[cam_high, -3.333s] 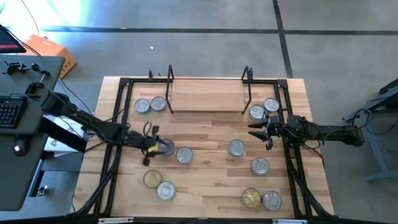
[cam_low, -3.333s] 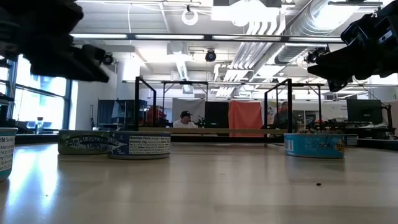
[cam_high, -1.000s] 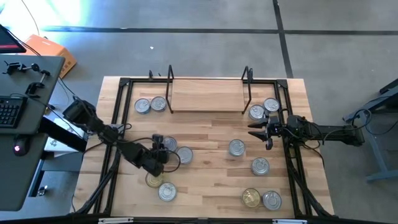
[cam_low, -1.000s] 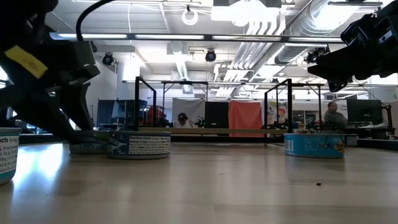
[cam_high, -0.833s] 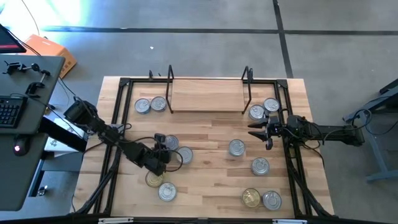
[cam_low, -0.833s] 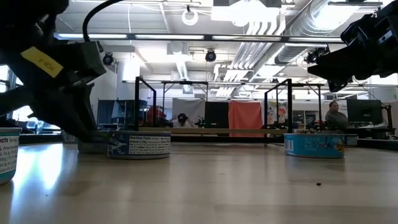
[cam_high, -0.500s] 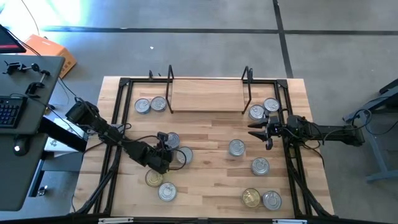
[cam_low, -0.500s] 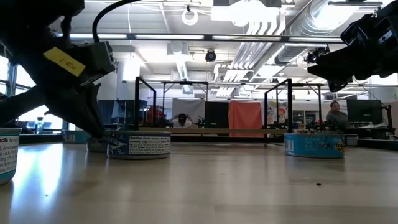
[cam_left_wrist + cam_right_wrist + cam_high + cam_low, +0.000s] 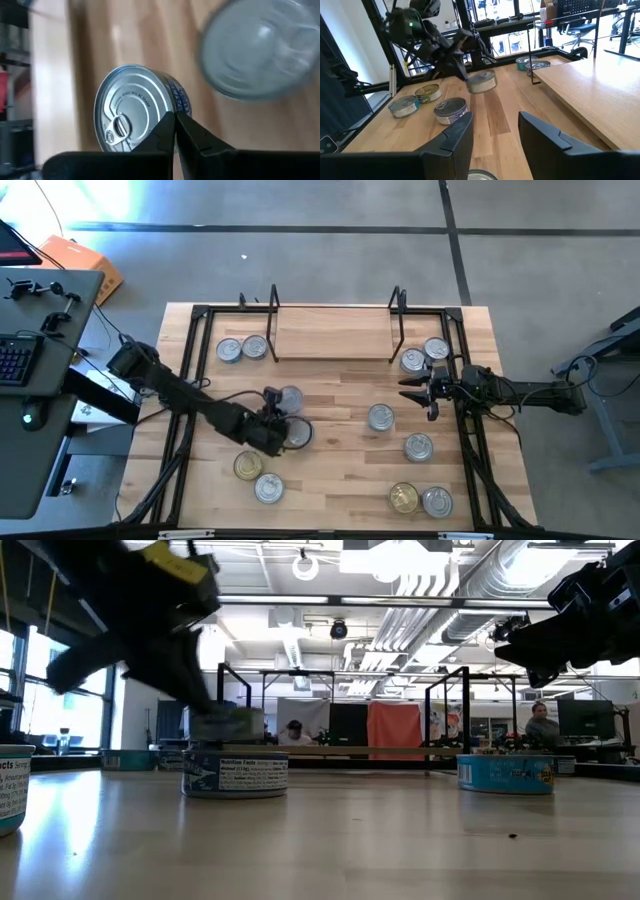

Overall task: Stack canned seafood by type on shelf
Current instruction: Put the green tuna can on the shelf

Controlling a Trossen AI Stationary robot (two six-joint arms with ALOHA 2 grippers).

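Observation:
My left gripper point(image 9: 277, 408) is shut on a silver-lidded can point(image 9: 291, 397), which hangs over the middle-left of the table; the low view shows the can point(image 9: 226, 723) above a second can point(image 9: 235, 775) that rests on its base. The shelf point(image 9: 335, 340) stands at the far edge, its board bare. My right gripper point(image 9: 432, 395) hovers open at the table's right side, touching nothing. Other cans lie scattered, among them a gold-lidded one point(image 9: 245, 467). My left gripper pinches the lifted can by the rim of its lid point(image 9: 169, 116), on the side nearest the gripper, between its two shut fingertips. The fingers slant down from the table's left. The can sticks out beyond them, lid up and roughly level, clear of the table.
Two cans point(image 9: 241, 349) sit left of the shelf and two point(image 9: 425, 355) right of it. More cans lie at mid right point(image 9: 380, 417) point(image 9: 418, 446), near right point(image 9: 420, 500) and near left point(image 9: 267, 488). A black frame point(image 9: 190, 370) edges the table.
My left gripper has shut on the rim of the can, then risen and gone toward the table's right and far edge. The can has come up off the wood with it. The can beside it has stayed on the table.

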